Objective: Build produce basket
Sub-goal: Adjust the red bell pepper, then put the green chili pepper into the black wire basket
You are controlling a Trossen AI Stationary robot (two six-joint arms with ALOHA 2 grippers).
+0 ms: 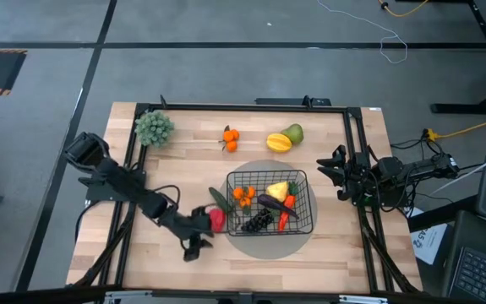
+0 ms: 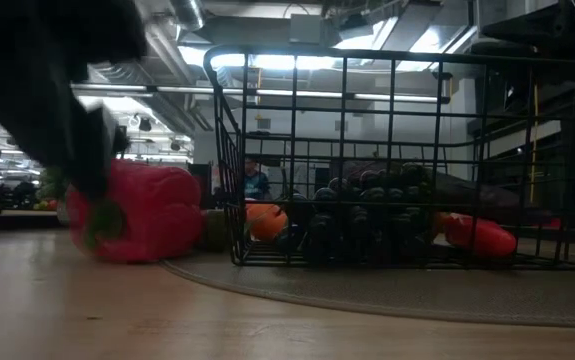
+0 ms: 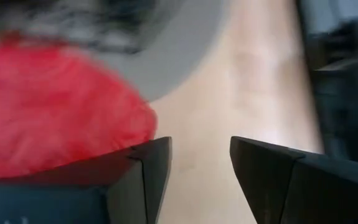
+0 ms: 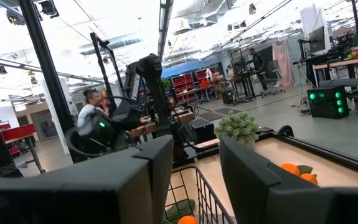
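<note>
Right then, your left gripper (image 1: 199, 234) was moving low above the wooden table (image 1: 141, 253), just outside the basket's left side, with the red pepper (image 1: 217, 219) right beside it. Its wrist view showed the two dark fingers (image 3: 150, 174) spread apart with bare wood between them; the pepper (image 3: 54, 106) lay off to one side, against the outer face of one finger rather than in the gap. Whether it touched that finger, you could not tell. From table height the pepper (image 2: 137, 212) stood on the wood just short of the grey round disc (image 2: 387, 295), with the dark arm in front of part of it.

Your basket (image 1: 302, 221) rested on that disc (image 1: 306, 245), near the middle of the table. Inside it you had an orange cluster (image 1: 243, 195), a yellow fruit (image 1: 277, 190), a purple eggplant (image 1: 272, 202), dark grapes (image 1: 258, 222) and a long red piece (image 1: 286, 215). A green cucumber (image 1: 220, 200) lay slantwise at the basket's left edge; whether it was inside or outside the wire could not be made out.

Toward the far edge of the table, well apart from the basket, sat another orange cluster (image 1: 230, 138), and a yellow fruit (image 1: 278, 143) touching a green fruit (image 1: 293, 133). A green leafy clump (image 1: 154, 128) stood at the far left corner.

Your right gripper (image 1: 334, 173) waited at the table's right edge, raised off the wood, its fingers (image 4: 259, 180) apart and empty.
</note>
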